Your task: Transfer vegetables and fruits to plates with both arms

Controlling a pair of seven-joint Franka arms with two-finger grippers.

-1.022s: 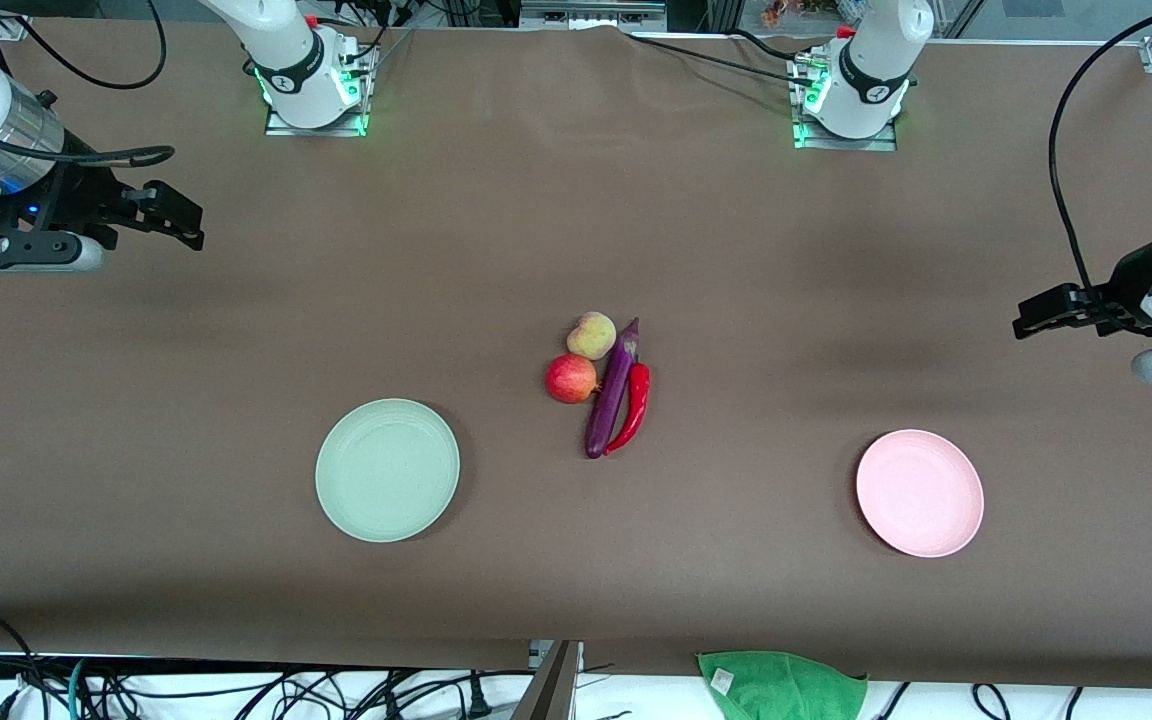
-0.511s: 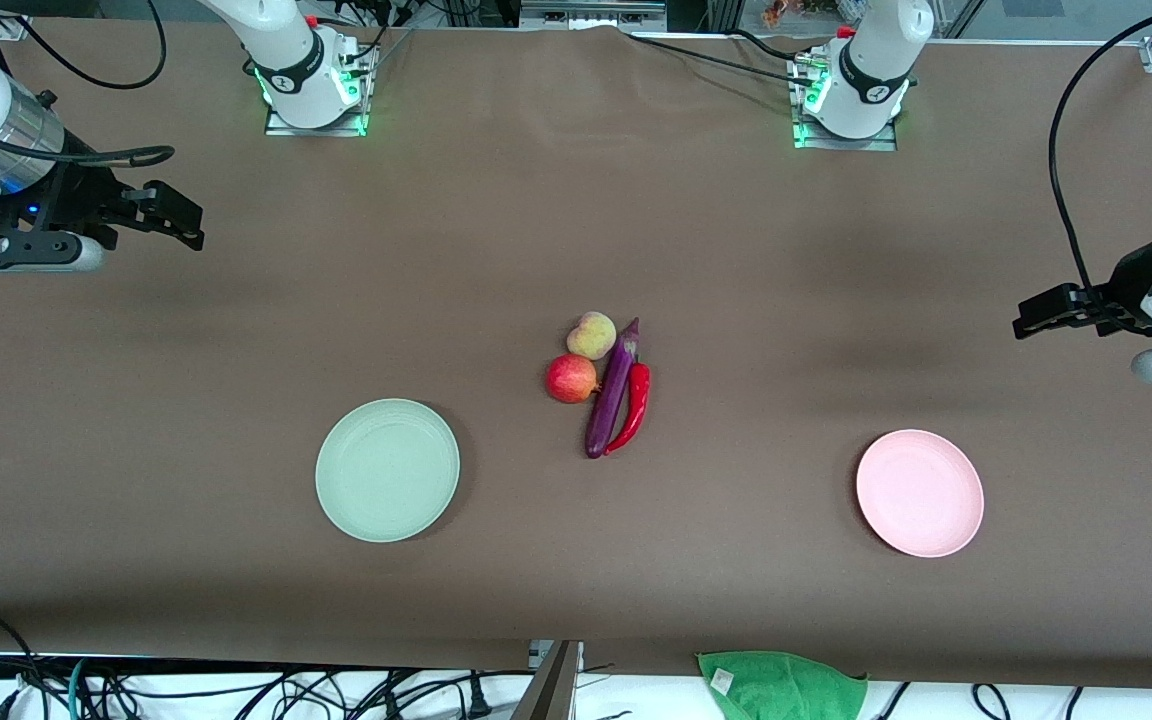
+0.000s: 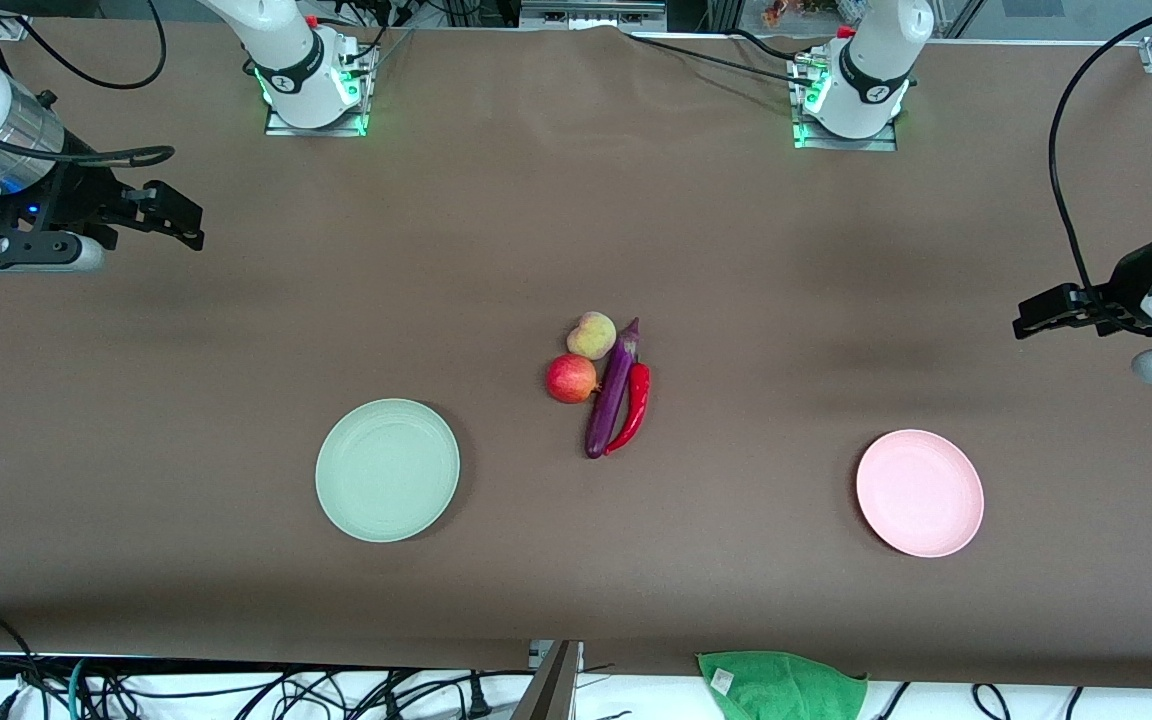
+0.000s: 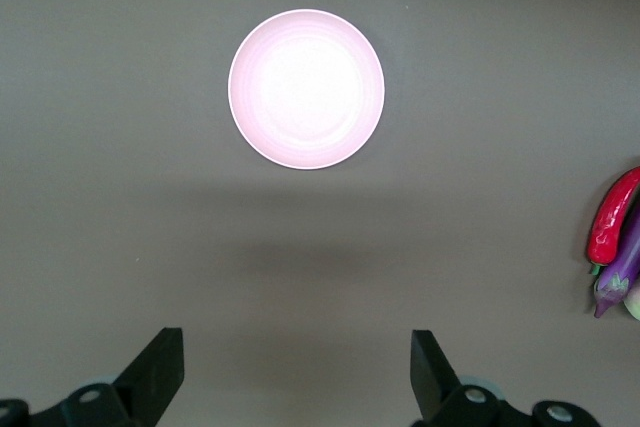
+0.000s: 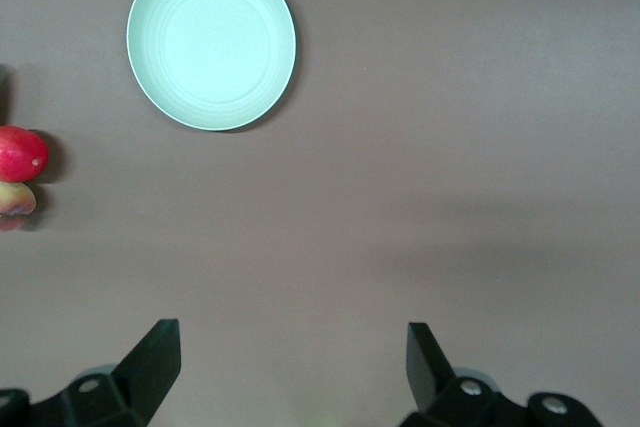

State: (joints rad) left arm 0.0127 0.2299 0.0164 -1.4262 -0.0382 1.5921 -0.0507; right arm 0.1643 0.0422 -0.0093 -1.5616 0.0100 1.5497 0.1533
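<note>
Vegetables and fruits, none moved yet, cluster mid-desk: yellowish peach (image 3: 591,335) and red apple (image 3: 571,379) touching a glossy purple eggplant (image 3: 613,390), curved red chili (image 3: 634,408) alongside. Mint plate (image 3: 387,470) and pink plate (image 3: 919,493) sit bare. Left gripper (image 4: 296,372) and right gripper (image 5: 293,365) hang wide, empty, over opposite desk ends.

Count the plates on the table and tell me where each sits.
2. The mint green plate lies toward the right arm's end; the pink plate toward the left arm's end. Both are empty, none hidden.
</note>
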